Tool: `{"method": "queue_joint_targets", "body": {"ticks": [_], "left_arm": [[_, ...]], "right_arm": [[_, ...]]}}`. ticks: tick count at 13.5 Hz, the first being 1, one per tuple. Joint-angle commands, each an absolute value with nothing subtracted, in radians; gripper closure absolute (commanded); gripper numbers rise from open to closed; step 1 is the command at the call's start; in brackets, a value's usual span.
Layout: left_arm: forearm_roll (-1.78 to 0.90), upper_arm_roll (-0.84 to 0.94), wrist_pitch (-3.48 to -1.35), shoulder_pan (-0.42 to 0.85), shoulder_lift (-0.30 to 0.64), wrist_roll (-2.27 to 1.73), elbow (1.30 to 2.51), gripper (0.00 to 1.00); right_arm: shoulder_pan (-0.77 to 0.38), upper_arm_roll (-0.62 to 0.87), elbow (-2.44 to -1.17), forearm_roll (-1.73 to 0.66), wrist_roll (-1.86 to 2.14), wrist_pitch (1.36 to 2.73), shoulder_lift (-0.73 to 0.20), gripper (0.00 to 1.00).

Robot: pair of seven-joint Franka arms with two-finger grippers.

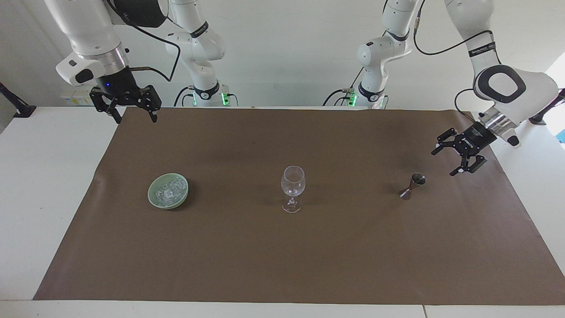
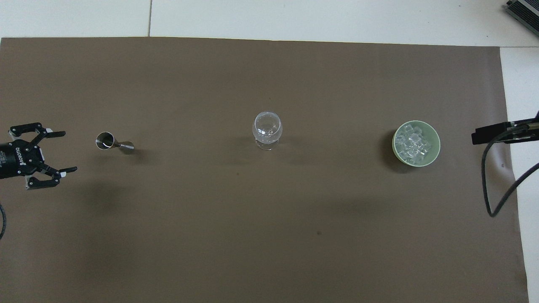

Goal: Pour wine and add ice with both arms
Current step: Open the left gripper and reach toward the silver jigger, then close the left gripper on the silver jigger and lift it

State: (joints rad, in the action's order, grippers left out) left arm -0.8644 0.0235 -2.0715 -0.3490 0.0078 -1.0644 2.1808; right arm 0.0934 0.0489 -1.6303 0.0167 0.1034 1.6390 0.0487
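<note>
Brown mat (image 1: 309, 265) flat; right gripper (image 1: 131, 115) spread, waiting over mat edge; left gripper (image 1: 446, 160) spread, empty, beside jigger (image 1: 412, 186); straddle jigger waist squarely, pinch gently; wine glass (image 1: 292, 187) mid-mat; ice (image 1: 170, 190) in green bowl (image 1: 154, 198), right arm's end.

Spread flat over most of a white table (image 1: 48, 185), with bare margins at both ends: a brown paper sheet (image 1: 282, 260), slightly rippled along its edge toward the right arm's end. Visible in the bare strip farthest from the robots, a seam (image 2: 150, 19) between two tabletop panels. At the right arm's end, a black clamp-like mount (image 1: 15, 106) and a grey device's corner (image 2: 524, 10).
</note>
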Motion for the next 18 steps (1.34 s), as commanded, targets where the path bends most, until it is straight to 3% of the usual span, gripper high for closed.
{"method": "queue_joint_targets", "body": {"ticks": [1, 9, 18], "left_arm": [[-0.983, 0.032, -2.126, -0.367, -0.052, -1.077, 2.299, 0.0], [-1.354, 0.034, -2.206, -0.367, -0.012, -0.976, 2.445, 0.0], [-1.813, 0.035, -2.307, -0.229, 0.069, -0.658, 2.465, 0.0]], "right_arm": [[0.095, 0.049, -1.617, 0.006, 0.086, 1.617, 0.043, 0.0], [0.095, 0.049, -1.617, 0.006, 0.086, 1.618, 0.043, 0.0], [0.095, 0.049, -1.617, 0.006, 0.086, 1.618, 0.043, 0.0]]}}
